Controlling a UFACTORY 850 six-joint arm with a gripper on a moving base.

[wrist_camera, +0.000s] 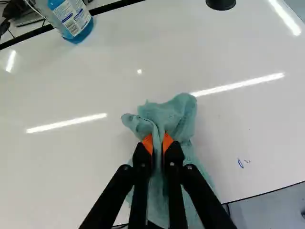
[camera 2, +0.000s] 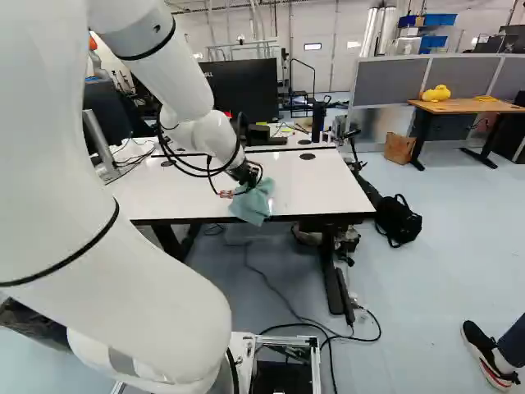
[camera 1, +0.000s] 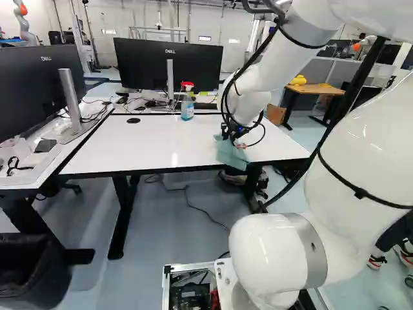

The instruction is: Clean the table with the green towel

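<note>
Because the bunched green cloth towel covers the tips, the exact contact w/ the black two-finger gripper is partly hidden, but the orange pads press a fold from both sides, so the towel is clenched btwn them. The towel is at the near edge of the white rectangular table; its upper part is above the top, & its lower part reaches past the edge, incl. a portion concealed by the fingers. Whether all of the underside touches the top, I can't tell.

The clear bottle w/ blue liquid & red-white spray head stands near the far edge; its head is cut off in the wrist view. Also cut off there is a black round disc. Small blue marks are too small to read.
</note>
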